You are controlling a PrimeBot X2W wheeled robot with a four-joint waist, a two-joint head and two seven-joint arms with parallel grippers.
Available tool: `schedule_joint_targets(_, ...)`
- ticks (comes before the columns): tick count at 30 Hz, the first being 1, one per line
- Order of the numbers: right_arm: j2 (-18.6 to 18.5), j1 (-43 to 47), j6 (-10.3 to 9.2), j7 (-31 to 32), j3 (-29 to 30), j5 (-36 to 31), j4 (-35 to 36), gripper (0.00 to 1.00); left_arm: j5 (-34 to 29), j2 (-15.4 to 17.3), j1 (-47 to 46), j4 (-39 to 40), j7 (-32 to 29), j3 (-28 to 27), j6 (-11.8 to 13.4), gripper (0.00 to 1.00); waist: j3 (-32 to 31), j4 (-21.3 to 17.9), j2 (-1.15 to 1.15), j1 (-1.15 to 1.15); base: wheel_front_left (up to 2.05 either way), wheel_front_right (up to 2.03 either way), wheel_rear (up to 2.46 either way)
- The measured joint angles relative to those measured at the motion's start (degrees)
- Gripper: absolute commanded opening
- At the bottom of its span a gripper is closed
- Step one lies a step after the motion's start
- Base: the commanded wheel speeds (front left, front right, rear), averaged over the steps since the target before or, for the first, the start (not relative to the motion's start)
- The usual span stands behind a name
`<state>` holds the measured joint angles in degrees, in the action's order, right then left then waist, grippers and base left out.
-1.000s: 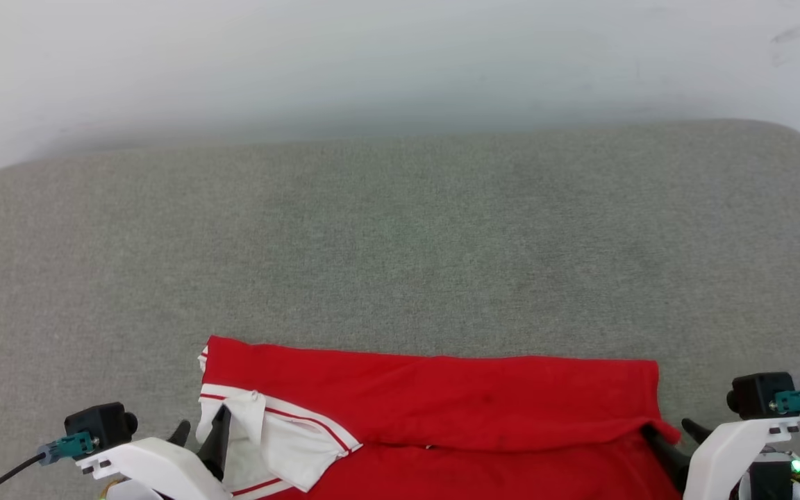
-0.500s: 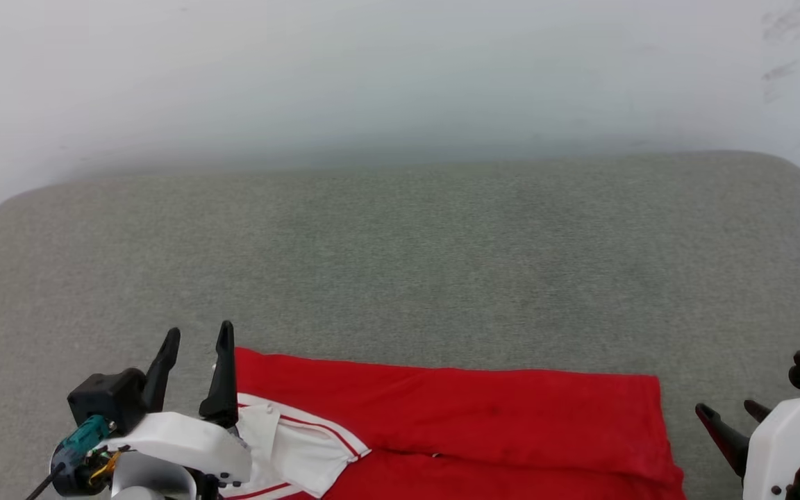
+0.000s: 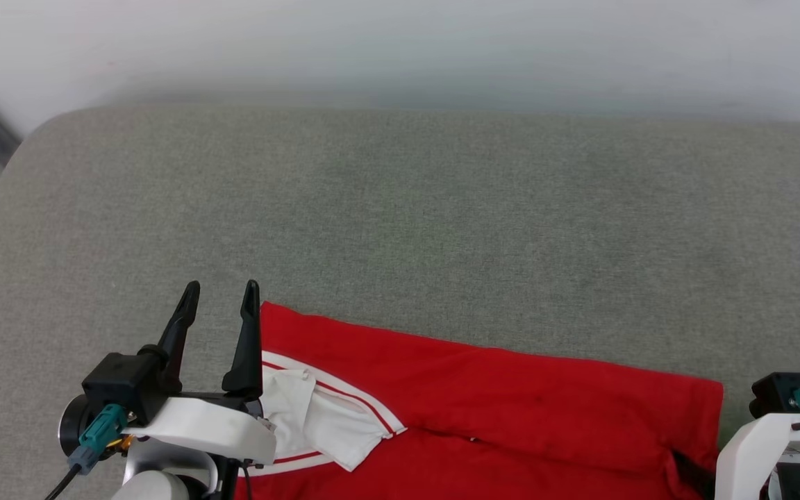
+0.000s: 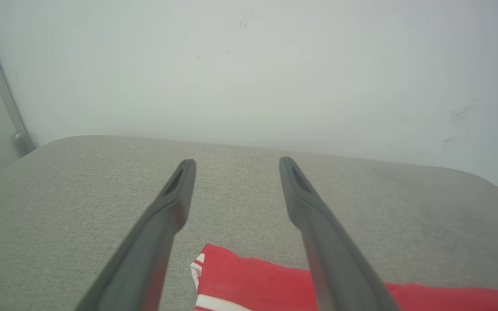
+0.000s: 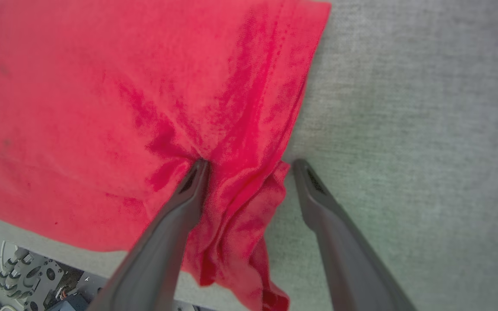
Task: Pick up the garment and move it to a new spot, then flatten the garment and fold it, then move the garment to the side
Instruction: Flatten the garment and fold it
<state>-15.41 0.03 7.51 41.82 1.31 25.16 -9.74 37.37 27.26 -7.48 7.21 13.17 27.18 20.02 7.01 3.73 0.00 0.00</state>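
Now, in the head view, the left hand [image 3: 223, 285] has risen off the white sleeve [image 3: 317, 423] and stands wide and empty beside the far left corner of the garment [image 3: 511, 403], which lies folded along the near edge of the grey worktop [image 3: 400, 208]. The left wrist view shows it spread above that red corner. In the right wrist view the right hand [image 5: 251, 162], also wide, straddles a bunched ridge at the garment's edge, likely readying a grasp.
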Motion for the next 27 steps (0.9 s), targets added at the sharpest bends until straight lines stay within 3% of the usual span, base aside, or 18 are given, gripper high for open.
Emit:
schedule_joint_targets(2,-0.1,-0.9,0.0,0.0,-0.4,0.8,-1.7,1.0,-0.3,0.3,-0.1,0.6,-0.4,0.0,0.4,1.0,0.7,0.6,0.0,0.0,0.0,0.0,0.0)
schedule_joint_targets(3,-0.3,-1.3,0.0,0.0,-0.6,1.1,-2.3,0.79,-0.3,0.4,-0.1,0.9,-0.4,-0.1,0.7,1.0,1.0,0.7,0.0,0.0,0.0,0.0,0.0)
schedule_joint_targets(4,-0.7,-1.6,0.0,-0.1,-1.1,1.1,-2.7,0.32,-0.3,0.6,-0.1,1.0,-0.5,-0.2,0.8,1.0,1.1,0.9,0.0,0.0,0.0,0.0,0.0)
schedule_joint_targets(5,-1.2,-1.9,0.0,-0.3,-1.6,1.0,-3.0,0.0,-0.3,0.7,-0.1,1.0,-0.7,-0.3,0.9,1.0,1.2,0.9,0.0,0.0,0.0,0.0,0.0)
schedule_joint_targets(18,-4.6,-6.1,0.02,-1.4,-4.3,2.3,-4.3,0.0,0.6,1.5,1.6,1.5,-2.4,-0.1,2.2,1.0,-2.9,-2.5,0.0,0.0,0.0,0.0,0.0)
schedule_joint_targets(22,-6.3,-6.8,0.02,-0.2,-2.1,2.6,-5.1,0.0,0.8,1.5,2.5,1.9,-2.5,-0.1,2.5,1.0,-3.9,-4.1,0.0,0.0,0.0,0.0,0.0)
schedule_joint_targets(27,-7.3,-7.3,0.02,1.2,5.4,1.6,-5.3,0.0,0.6,1.6,2.6,2.2,-2.5,0.2,2.9,1.0,-4.5,-5.9,0.0,0.0,0.0,0.0,0.0)
